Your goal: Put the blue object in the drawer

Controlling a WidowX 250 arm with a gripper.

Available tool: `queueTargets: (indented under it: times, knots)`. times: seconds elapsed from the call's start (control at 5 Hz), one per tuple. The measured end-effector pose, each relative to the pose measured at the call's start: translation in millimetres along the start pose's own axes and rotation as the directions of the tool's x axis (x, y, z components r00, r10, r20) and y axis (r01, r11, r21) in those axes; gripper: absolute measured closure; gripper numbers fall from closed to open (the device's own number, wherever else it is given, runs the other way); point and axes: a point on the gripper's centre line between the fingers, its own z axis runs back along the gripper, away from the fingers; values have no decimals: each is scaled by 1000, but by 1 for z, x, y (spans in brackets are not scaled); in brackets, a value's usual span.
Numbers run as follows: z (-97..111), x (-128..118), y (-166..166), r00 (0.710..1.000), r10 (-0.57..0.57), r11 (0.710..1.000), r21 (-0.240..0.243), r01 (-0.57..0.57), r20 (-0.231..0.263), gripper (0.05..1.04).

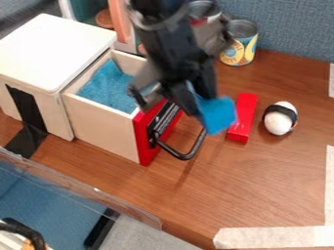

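The drawer (101, 128) is already opened and lined with blue cloth (110, 89). Just right of the drawer's front, the blue object (219, 116) is clamped in the gripper (201, 100). The pick-up seems done; placement over the drawer and release are left to be carried out.

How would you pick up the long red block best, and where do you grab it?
I'd come straight down from above and pinch its two long sides near the middle. The red block lies flat on the wooden table, long and narrow, so gripping across its thin width should be easiest and probably keep it balanced.
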Motion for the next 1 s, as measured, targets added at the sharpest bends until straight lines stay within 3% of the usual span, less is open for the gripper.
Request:
queueTargets:
  times: [0.4,1.0]
  knots:
    - [12,41,12,996,81,996,-30,-82,-23,859]
    - [-4,101,28,985,171,985,7,-171,7,859]
